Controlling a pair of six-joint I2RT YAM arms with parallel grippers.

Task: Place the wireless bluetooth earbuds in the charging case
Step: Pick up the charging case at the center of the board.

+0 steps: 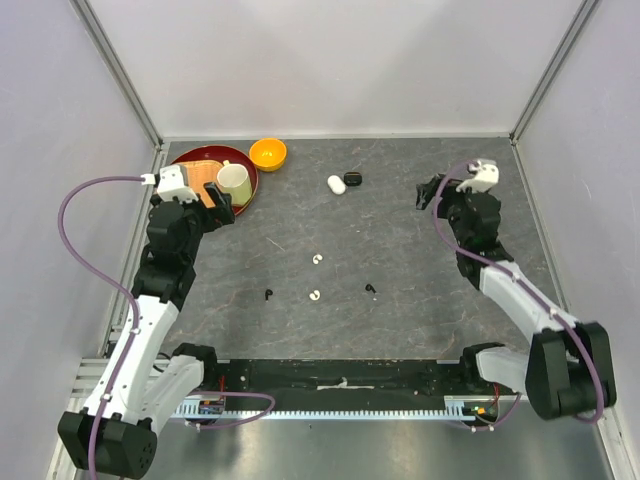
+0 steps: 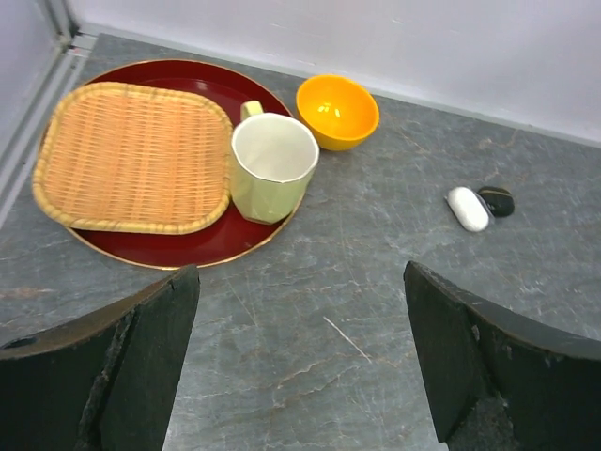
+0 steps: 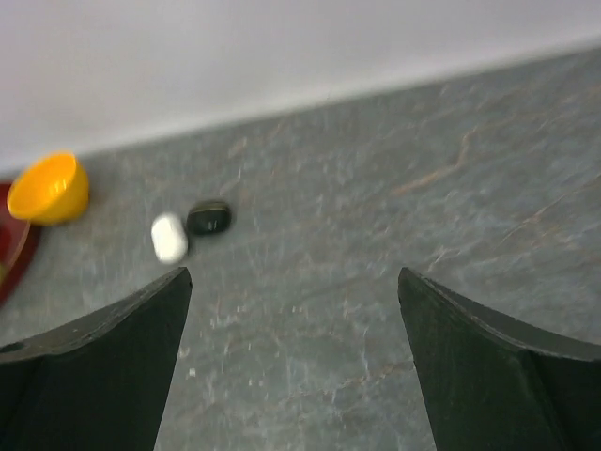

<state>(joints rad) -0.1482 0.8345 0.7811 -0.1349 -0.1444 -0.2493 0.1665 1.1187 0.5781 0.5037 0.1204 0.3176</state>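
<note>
Both arms have nothing in them. The left fingers [image 2: 141,376] are wide open, up near the red plate [image 2: 178,252]. The right fingers [image 3: 103,366] are wide open too, out on the right side, facing the two cases.

The four earbuds lie apart in the middle of the surface [image 1: 420,290]: two white earbuds [image 1: 317,259] and two black earbuds [image 1: 371,289]. The white case [image 1: 336,184] and the black case [image 1: 353,179] sit close together near the far wall. Their lids look shut, but they are too small here to be sure.

I think the first job is a pick-up. The earbuds are tiny and smooth with short stems, so they may slip or roll. Come straight down, one finger on each side, and close gently. The cases are smooth like pebbles and may slide on the grey, stone-looking surface, so the other arm should hold one steady.
</note>
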